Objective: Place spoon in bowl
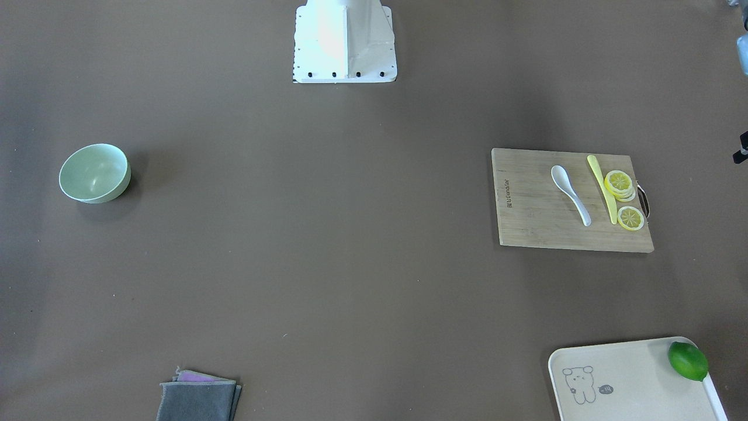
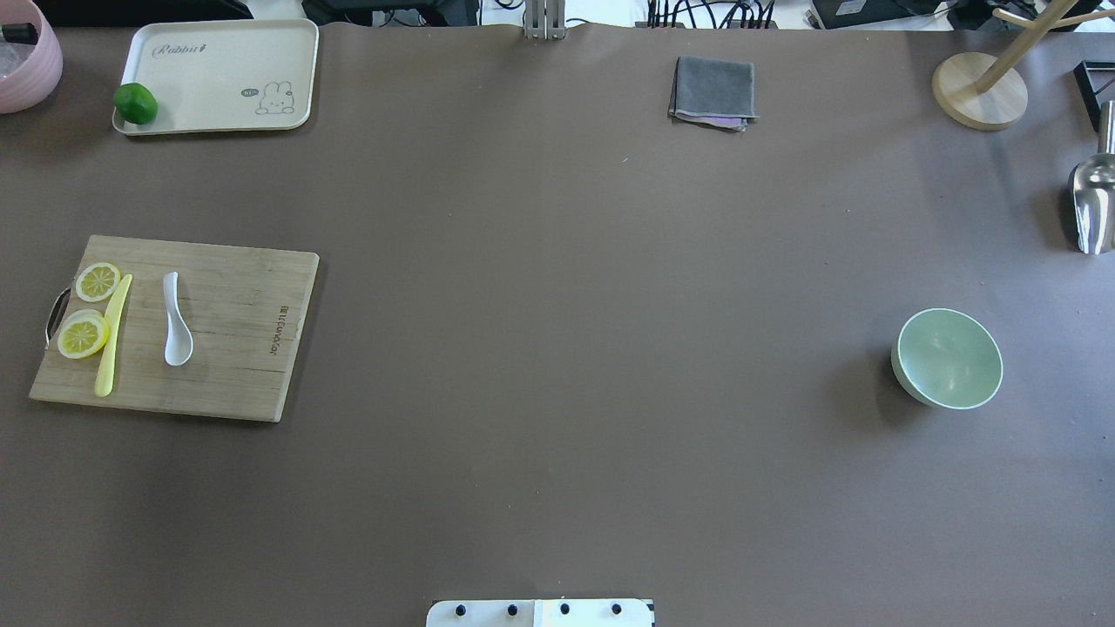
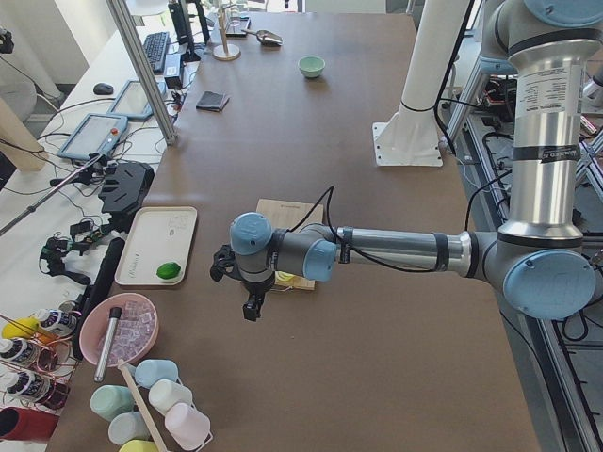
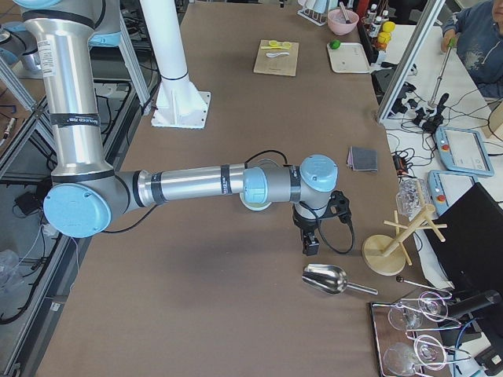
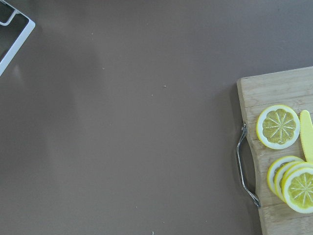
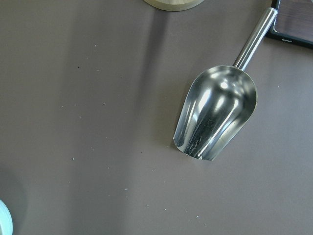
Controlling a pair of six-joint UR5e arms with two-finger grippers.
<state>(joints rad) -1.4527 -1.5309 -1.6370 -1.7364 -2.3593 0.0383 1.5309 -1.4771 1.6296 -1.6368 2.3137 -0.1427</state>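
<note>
The white spoon (image 1: 570, 193) lies on a wooden cutting board (image 1: 526, 204), its scoop toward the robot; it also shows in the overhead view (image 2: 176, 322). The mint-green bowl (image 1: 93, 173) stands empty far across the table, on the right in the overhead view (image 2: 948, 358). My left gripper (image 3: 252, 309) hangs over the bare table just beyond the board's handle end; I cannot tell whether it is open or shut. My right gripper (image 4: 310, 245) hangs near the bowl, above a metal scoop (image 6: 215, 115); I cannot tell its state either. Neither wrist view shows fingers or the spoon.
A pale-yellow knife (image 2: 113, 335) and lemon slices (image 2: 84, 333) lie beside the spoon on the board. A cream tray (image 2: 218, 78) holds a lime (image 2: 136, 103). A grey cloth (image 2: 712, 90), a wooden stand (image 2: 980, 87) and a pink bowl (image 2: 26, 52) sit along the far edge.
</note>
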